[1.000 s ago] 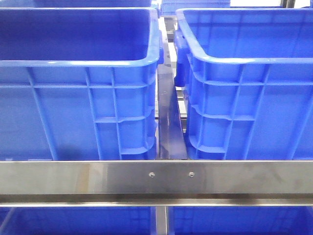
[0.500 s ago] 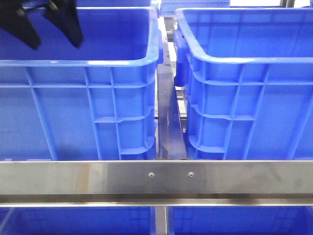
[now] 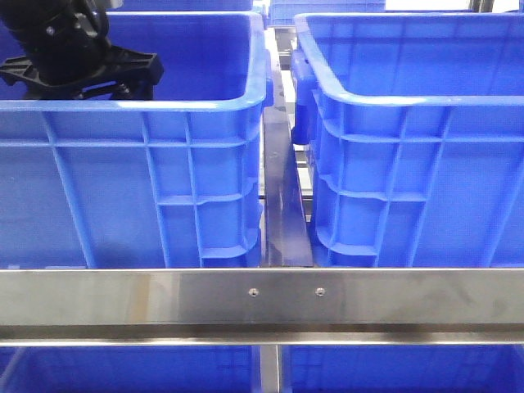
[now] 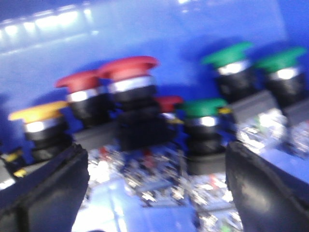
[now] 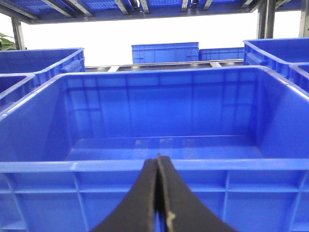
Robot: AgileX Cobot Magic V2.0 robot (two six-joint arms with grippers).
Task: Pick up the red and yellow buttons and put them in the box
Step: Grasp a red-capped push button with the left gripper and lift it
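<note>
In the blurred left wrist view, two red buttons (image 4: 129, 67) (image 4: 78, 80) and a yellow button (image 4: 38, 111) stand on black bodies on the blue crate floor. A third, smaller red cap (image 4: 169, 102) sits behind them. My left gripper (image 4: 154, 162) is open and empty, its fingers (image 4: 48, 188) wide apart just short of the buttons. In the front view my left arm (image 3: 78, 57) reaches down into the left crate (image 3: 164, 105), its fingertips hidden. My right gripper (image 5: 158, 159) is shut and empty in front of the empty blue box (image 5: 159, 166), the right crate (image 3: 409, 102) in the front view.
Three green buttons (image 4: 227, 52) (image 4: 281, 58) (image 4: 203, 106) stand beside the red ones. A steel rail (image 3: 262, 299) crosses in front of both crates, with a steel divider (image 3: 282, 205) between them. More blue crates (image 5: 164, 52) stand behind and beside the box.
My left arm, out of the front view earlier, has come in from the upper left and gone down into the left crate. The crates have not moved.
</note>
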